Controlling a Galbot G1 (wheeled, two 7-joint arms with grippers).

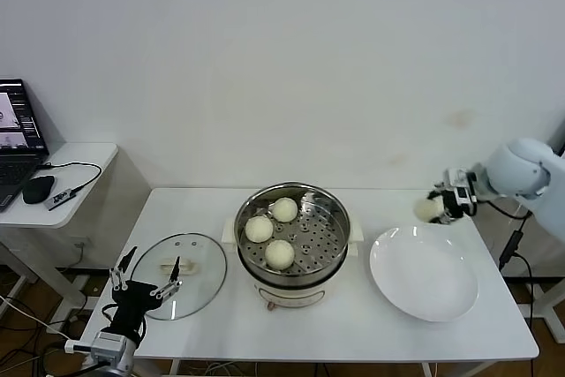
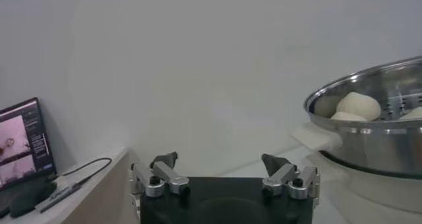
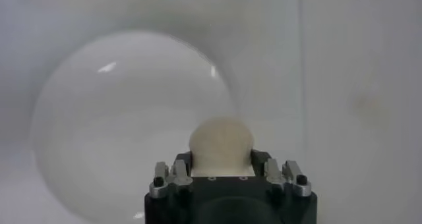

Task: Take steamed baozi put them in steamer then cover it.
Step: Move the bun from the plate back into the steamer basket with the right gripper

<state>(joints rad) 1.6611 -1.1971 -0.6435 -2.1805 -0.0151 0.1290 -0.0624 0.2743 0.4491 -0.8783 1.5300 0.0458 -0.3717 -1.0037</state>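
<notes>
Three cream-white baozi (image 1: 280,253) lie on the perforated tray inside the shiny steel steamer (image 1: 335,245) at the table's middle. My right gripper (image 1: 439,207) hangs above the table's far right, just beyond the plate, shut on a fourth baozi (image 3: 221,144) that fills the gap between its fingers. The glass cover (image 1: 199,253) with its cream handle lies flat on the table left of the steamer. My left gripper (image 1: 146,282) is open and holds nothing, raised at the table's front left by the cover's near edge. In the left wrist view the steamer (image 2: 369,133) shows three baozi.
An empty white plate (image 1: 424,273) lies right of the steamer, below and in front of my right gripper. A side table at far left carries a laptop (image 1: 16,134), a mouse (image 1: 37,188) and cables. A white wall stands behind the table.
</notes>
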